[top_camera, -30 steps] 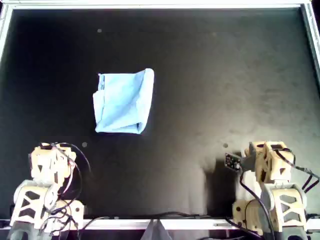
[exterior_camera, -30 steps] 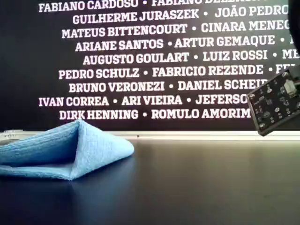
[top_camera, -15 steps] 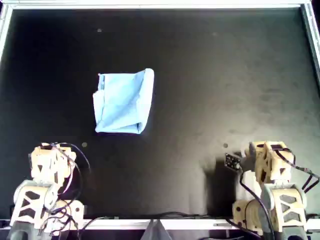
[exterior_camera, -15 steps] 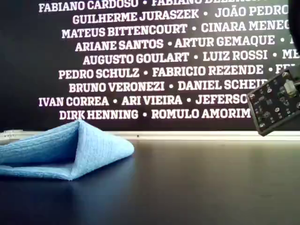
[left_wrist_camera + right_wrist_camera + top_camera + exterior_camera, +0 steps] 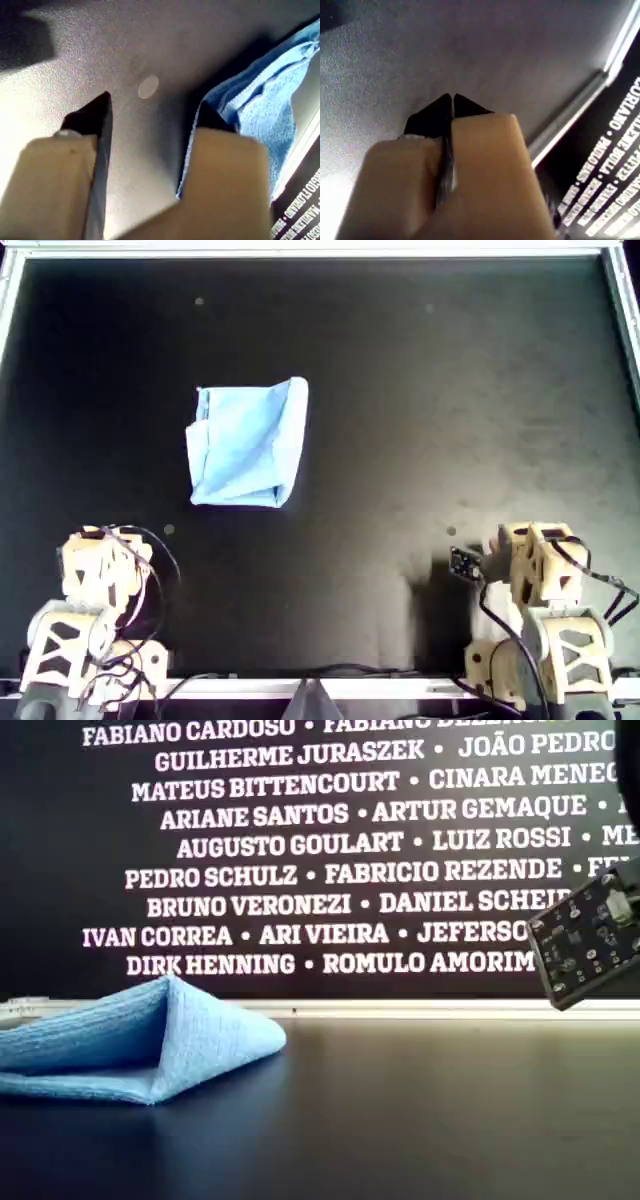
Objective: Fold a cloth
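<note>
The worktop is a flat matte black sheet with a pale metal rim along its far edge and sides, and a few small light specks dot the surface in the overhead view. The cloth lies folded on it, in the overhead view's left half and toward the far side, well apart from both arms, which sit drawn back at the near edge. In the exterior view the cloth rests at the left, its upper layer lifted into a soft ridge so the fold gapes open on one side. Behind the worktop stands a black wall printed with rows of white names, and a small dark circuit board hangs at the exterior view's right edge. My first gripper holds its dark-tipped jaws well apart above the bare surface, with a pale round spot on the worktop beyond them and the cloth's blue edge just past one fingertip. My second gripper has its jaws pressed together with nothing between them, facing empty black surface, the metal rim and the lettered wall.
</note>
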